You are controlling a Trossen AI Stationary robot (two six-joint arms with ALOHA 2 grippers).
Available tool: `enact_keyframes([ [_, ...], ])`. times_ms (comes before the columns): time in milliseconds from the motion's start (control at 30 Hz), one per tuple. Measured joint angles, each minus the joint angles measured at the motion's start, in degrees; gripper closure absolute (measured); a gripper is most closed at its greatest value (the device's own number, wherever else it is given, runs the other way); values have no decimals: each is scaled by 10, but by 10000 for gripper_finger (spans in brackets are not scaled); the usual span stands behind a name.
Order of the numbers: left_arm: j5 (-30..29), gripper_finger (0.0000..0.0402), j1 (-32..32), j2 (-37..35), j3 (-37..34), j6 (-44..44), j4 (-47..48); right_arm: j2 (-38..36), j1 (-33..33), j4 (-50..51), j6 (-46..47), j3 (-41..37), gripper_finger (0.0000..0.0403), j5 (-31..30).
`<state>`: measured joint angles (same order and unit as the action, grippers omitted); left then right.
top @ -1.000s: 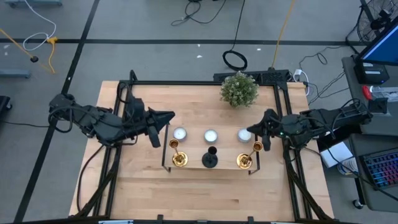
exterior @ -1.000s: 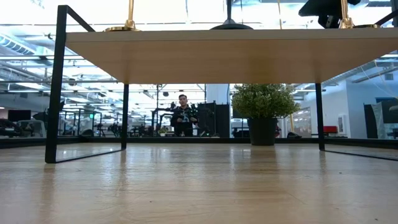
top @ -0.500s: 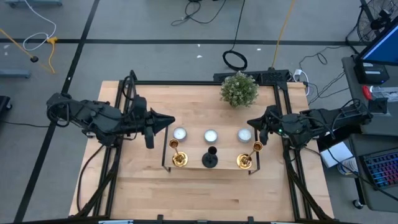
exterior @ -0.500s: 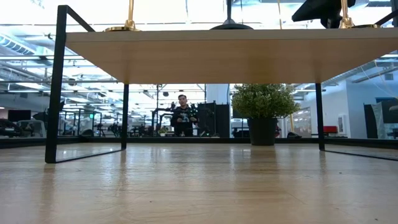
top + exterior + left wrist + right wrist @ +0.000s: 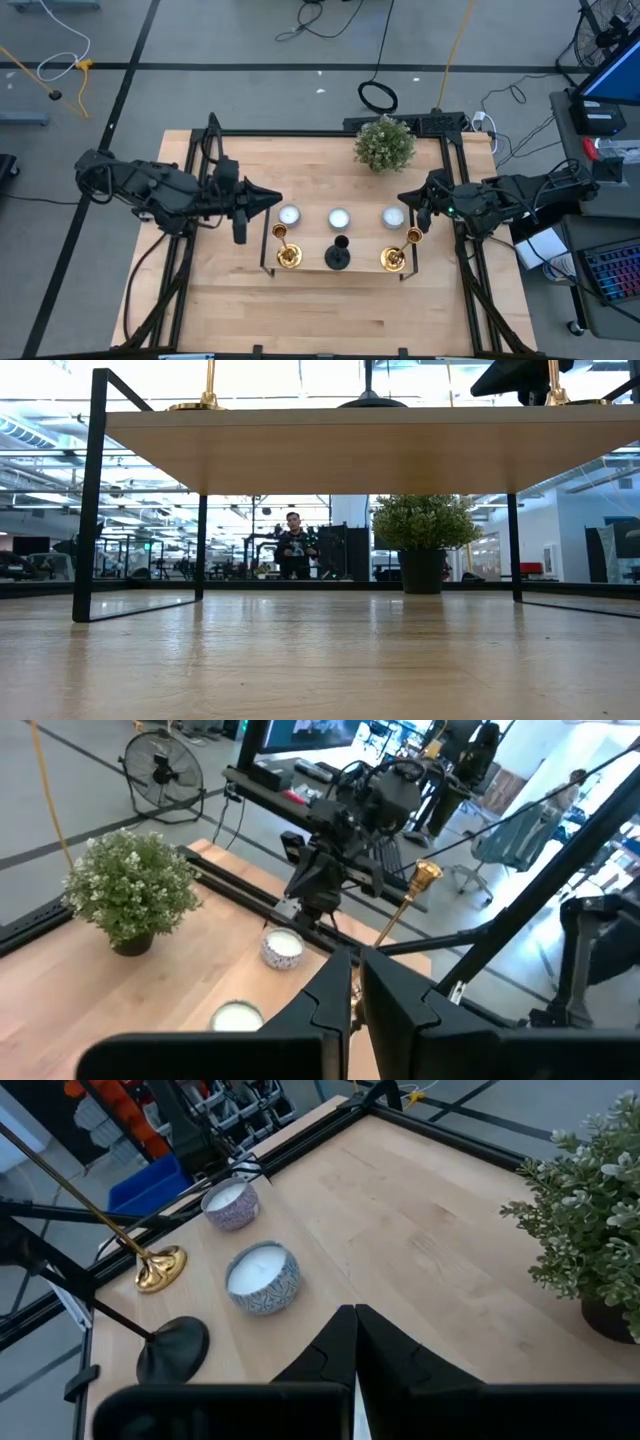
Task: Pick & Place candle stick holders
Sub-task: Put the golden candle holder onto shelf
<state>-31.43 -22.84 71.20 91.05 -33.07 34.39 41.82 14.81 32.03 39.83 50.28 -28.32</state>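
Observation:
Two gold candle stick holders (image 5: pixel 286 252) (image 5: pixel 396 254) and a shorter black one (image 5: pixel 338 254) stand by their round bases on a long wooden stand (image 5: pixel 362 264). My left gripper (image 5: pixel 276 197) is shut in the air, left of the white candles and beyond the left gold holder. My right gripper (image 5: pixel 404 198) is also shut, hovering by the right candle, beyond the right gold holder's cup (image 5: pixel 427 873). Neither touches a holder. In the right wrist view, the left gold base (image 5: pixel 160 1268) and the black base (image 5: pixel 172 1348) show past the shut fingers (image 5: pixel 354 1320).
Three white candles (image 5: pixel 290 215) (image 5: pixel 339 218) (image 5: pixel 392 217) sit in a row on the stand, behind the holders. A potted plant (image 5: pixel 384 143) stands at the far edge. Black frame rails run along both table sides. A person (image 5: pixel 294 545) stands far off in the room.
Both wrists have turned in place. My left gripper's fingers still point toward the table's right. My right gripper's fingertips have swung from beside the right gold holder's cup toward the far edge and the right candle. The holders have not moved.

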Motion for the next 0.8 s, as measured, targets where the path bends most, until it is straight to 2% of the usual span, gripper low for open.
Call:
enact_keyframes([
  [633, 1, 371, 0, 0, 0, -2, 32, 1, 0, 12, 0, 0, 403, 1],
  [800, 1, 371, 0, 0, 0, -2, 37, 23, 7, 12, 18, 0, 403, 15],
])
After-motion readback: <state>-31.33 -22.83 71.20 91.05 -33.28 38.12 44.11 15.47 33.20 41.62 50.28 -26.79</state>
